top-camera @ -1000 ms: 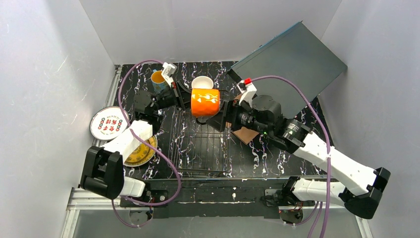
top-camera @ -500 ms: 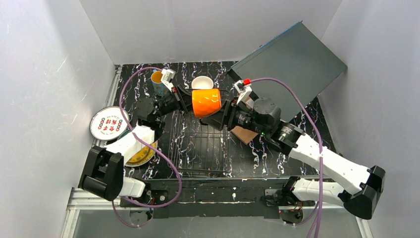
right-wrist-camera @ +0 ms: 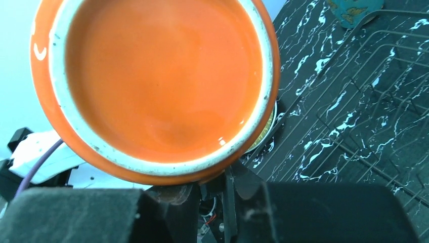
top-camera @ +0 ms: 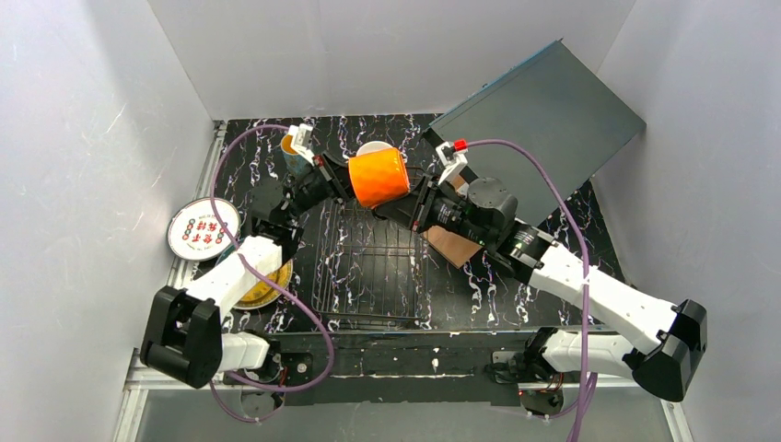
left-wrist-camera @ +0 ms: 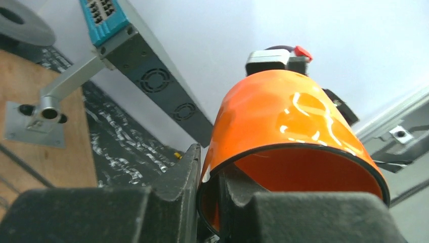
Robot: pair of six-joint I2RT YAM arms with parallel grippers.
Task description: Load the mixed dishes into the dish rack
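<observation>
1. Orange mug (top-camera: 378,178) is hanging tilted on its side in the air, above the far end of the dish rack (top-camera: 368,276).
2. Left arm (top-camera: 241,262) is reaching forward and bending right; left gripper (top-camera: 343,184) is clamping the mug's rim, one finger inside, one outside.
3. Right arm (top-camera: 589,295) is stretching diagonally left; right gripper (top-camera: 412,204) is sitting at the mug's base with jaws narrow; whether they are pinching it cannot be told.
</observation>
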